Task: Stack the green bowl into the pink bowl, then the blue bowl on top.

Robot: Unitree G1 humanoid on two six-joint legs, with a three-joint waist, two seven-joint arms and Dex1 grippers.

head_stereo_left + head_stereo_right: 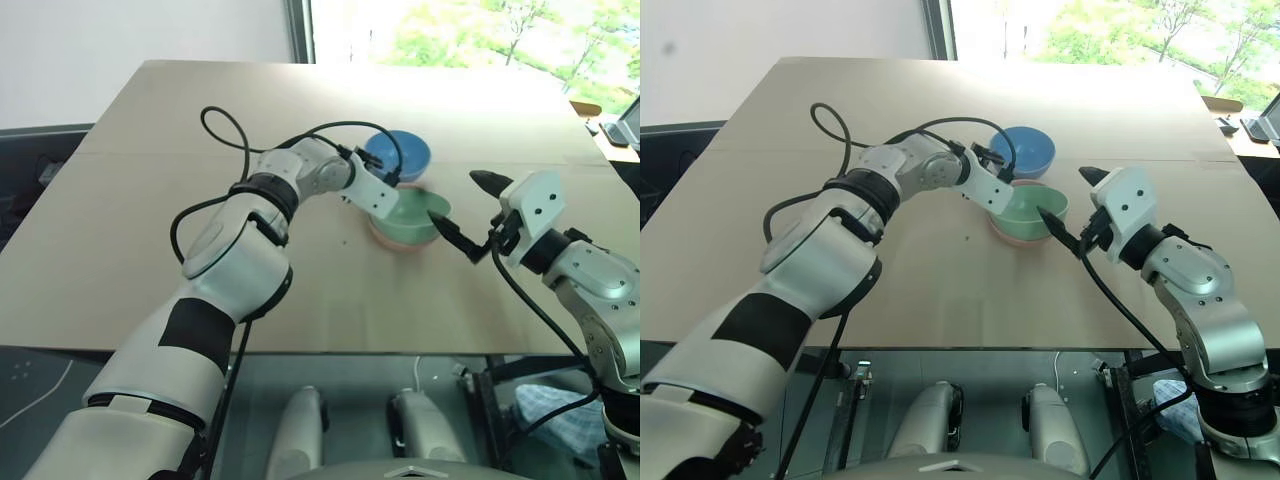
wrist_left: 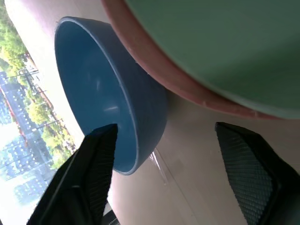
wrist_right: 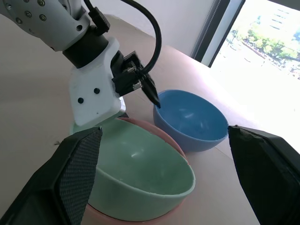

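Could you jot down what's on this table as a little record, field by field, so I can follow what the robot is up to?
Surface: tan table
Green bowl: nested inside the pink bowl, first step done
Blue bowl: upright on the table, close beside the stack, empty
Left gripper: jaws apart astride the blue bowl's rim, one finger inside the bowl, one outside, not clamped
Right gripper: open, hovering near the stacked bowls, holding nothing
Left to do: blue bowl onto the green one
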